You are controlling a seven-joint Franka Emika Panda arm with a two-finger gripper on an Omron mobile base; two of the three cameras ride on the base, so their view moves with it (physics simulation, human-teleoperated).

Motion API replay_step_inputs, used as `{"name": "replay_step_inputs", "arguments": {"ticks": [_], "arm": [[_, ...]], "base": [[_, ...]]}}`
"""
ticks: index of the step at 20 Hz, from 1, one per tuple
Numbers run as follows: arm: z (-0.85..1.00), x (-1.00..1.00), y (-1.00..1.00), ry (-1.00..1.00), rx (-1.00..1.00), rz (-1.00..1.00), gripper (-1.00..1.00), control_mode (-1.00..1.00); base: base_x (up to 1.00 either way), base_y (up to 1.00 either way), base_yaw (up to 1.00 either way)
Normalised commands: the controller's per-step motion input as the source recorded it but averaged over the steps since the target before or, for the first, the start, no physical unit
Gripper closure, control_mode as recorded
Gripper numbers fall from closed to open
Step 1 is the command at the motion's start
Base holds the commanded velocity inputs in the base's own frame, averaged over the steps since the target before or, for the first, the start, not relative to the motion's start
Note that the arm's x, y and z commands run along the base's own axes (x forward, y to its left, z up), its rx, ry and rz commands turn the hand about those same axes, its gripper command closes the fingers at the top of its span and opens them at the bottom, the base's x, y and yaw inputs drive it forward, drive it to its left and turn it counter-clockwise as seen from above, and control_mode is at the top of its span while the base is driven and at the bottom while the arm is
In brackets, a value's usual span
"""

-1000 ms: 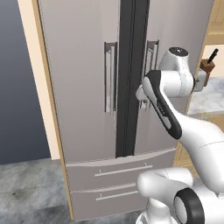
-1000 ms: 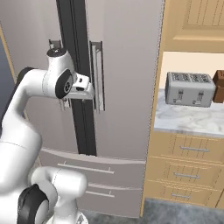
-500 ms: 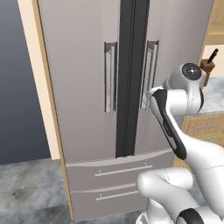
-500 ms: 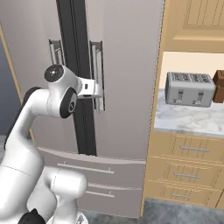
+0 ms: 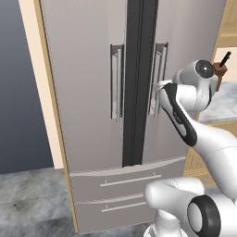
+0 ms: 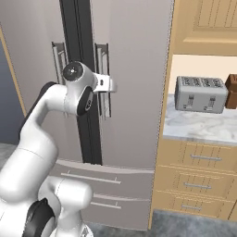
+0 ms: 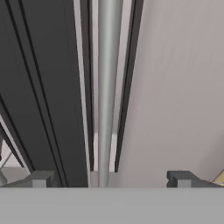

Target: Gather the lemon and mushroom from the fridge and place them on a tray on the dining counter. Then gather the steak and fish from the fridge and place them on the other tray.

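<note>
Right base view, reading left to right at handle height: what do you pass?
Fridge's left handle → black strip → right handle → toaster → brown block.

silver toaster on marble worktop, brown knife block beside it, wooden drawers below

The smooth white rounded arm has dark grey round joint caps. A black band runs along one link. Its two small fingertips are dark grey and blocky.
</note>
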Motion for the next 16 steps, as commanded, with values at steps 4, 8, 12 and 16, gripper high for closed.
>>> {"name": "replay_step_inputs", "arguments": {"ticks": [4, 8, 12, 16], "arm": [[0.08, 0.26, 0.05, -0.02, 0.00, 0.01, -1.00, -1.00], [0.02, 0.28, 0.23, 0.00, 0.00, 0.00, -1.00, -1.00], [0.00, 0.17, 0.18, 0.00, -0.01, 0.00, -1.00, -1.00], [0.00, 0.20, 0.00, -0.03, 0.00, 0.02, -1.00, -1.00]], "base": [[0.00, 0.00, 0.00], [0.00, 0.00, 0.00], [0.00, 0.00, 0.00], [0.00, 0.00, 0.00]]}}
